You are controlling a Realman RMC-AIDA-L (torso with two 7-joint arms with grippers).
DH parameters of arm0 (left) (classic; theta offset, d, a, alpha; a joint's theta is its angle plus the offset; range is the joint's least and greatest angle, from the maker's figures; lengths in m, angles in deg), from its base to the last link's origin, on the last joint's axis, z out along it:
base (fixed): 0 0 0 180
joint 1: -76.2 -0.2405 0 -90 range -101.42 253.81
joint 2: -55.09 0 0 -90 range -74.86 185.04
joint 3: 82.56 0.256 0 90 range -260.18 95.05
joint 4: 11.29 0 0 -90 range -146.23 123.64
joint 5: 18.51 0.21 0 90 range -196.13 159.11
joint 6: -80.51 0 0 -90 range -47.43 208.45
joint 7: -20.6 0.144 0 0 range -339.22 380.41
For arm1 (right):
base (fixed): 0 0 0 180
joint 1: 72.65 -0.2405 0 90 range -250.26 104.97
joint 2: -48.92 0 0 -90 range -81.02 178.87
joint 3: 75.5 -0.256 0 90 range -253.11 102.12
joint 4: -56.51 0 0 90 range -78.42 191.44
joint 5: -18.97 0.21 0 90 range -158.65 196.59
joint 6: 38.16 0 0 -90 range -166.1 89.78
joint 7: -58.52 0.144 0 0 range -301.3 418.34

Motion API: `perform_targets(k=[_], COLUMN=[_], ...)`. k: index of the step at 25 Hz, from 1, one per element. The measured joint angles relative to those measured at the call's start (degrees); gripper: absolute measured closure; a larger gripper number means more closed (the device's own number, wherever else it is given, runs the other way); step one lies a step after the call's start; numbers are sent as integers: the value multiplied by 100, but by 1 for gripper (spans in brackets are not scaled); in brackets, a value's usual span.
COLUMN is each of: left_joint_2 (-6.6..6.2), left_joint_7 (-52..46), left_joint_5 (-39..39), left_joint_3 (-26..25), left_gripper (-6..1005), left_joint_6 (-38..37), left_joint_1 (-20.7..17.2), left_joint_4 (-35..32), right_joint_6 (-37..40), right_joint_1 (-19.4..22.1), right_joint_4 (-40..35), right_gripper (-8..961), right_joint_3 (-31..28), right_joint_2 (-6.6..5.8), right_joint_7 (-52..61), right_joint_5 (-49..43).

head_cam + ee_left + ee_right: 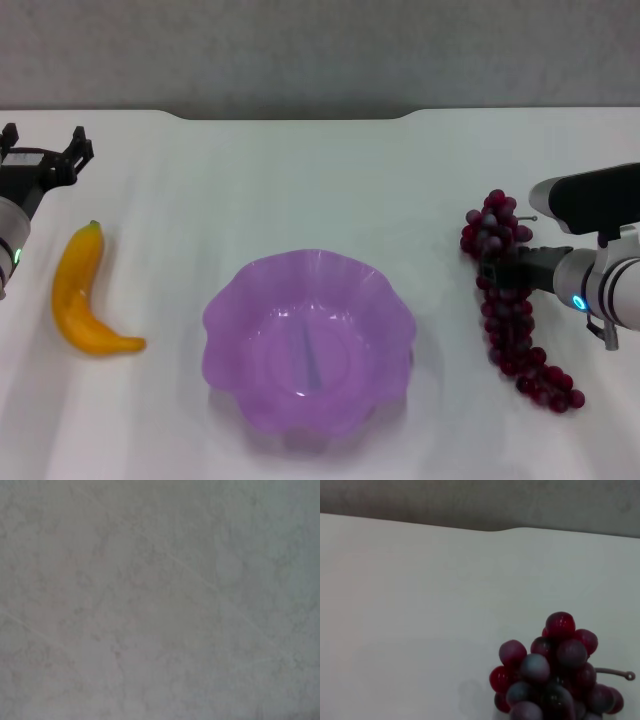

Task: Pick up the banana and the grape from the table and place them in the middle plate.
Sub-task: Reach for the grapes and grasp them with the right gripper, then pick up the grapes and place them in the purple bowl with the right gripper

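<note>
The banana (pixel 85 298) lies on the white table (pixel 300 180) at the left, stem end away from me. My left gripper (pixel 45 150) is open and empty, hovering beyond the banana near the table's left edge. The grape bunch (pixel 512 318) lies on the table at the right and shows close up in the right wrist view (pixel 552 677). My right gripper (pixel 500 270) is low at the upper part of the bunch, reaching in from the right. The lilac middle plate (pixel 300 268) sits empty in the centre between the two fruits.
The table's notched far edge (pixel 300 115) runs along the back, with a grey wall behind it. The left wrist view shows only a mottled grey surface.
</note>
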Motion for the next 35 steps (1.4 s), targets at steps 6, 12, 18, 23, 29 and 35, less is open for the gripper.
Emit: perform_targets(k=[6,12,18,23,29,35], left_joint_2=[0,0,0,0,0,7], left_joint_7=[0,0,0,0,0,0], left_joint_5=[0,0,0,0,0,5], left_joint_3=[-1,-4,14,26,16,27], left_gripper=[104,104,104,104,104,104], left_joint_6=[0,0,0,0,0,0], left_joint_1=[0,0,0,7,9,12], left_joint_4=[5,0,-14,-28,-23,-31], right_joint_6=[131,252,413,518,626,756], right_joint_1=[0,7,51,53,53,53], right_joint_4=[37,62,62,62,29,1], right_gripper=[448,537,583,616,627,634], right_joint_3=[39,87,223,437,614,783], right_joint_2=[0,-1,-1,0,0,0], right_joint_7=[52,68,42,39,53,67], right_joint_5=[120,162,202,196,195,195])
